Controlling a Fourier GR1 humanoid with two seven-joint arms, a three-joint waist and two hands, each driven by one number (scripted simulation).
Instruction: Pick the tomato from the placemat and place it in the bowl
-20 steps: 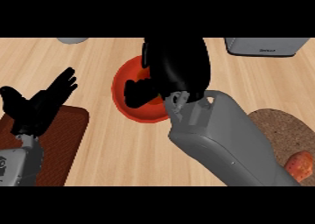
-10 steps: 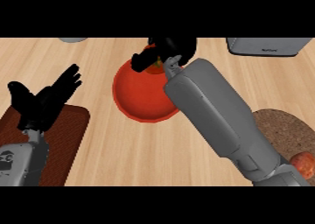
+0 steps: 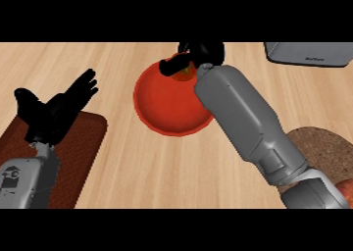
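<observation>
A red bowl sits at the middle of the wooden counter. My right hand hangs over the bowl's far rim with fingers and thumb curled. Between them shows a small orange-red piece with a bit of green, the tomato. My grey right forearm crosses the bowl's right side and hides part of it. My left hand rests open at the left, fingers up, above a dark brown rectangular placemat.
A round brown mat lies at the lower right, with a reddish round thing on it at the view's edge, half hidden by my forearm. A grey appliance stands at the back right.
My right hand has moved away from me across the bowl, from its middle to its far rim, and the forearm has stretched out. The left hand has hardly moved.
</observation>
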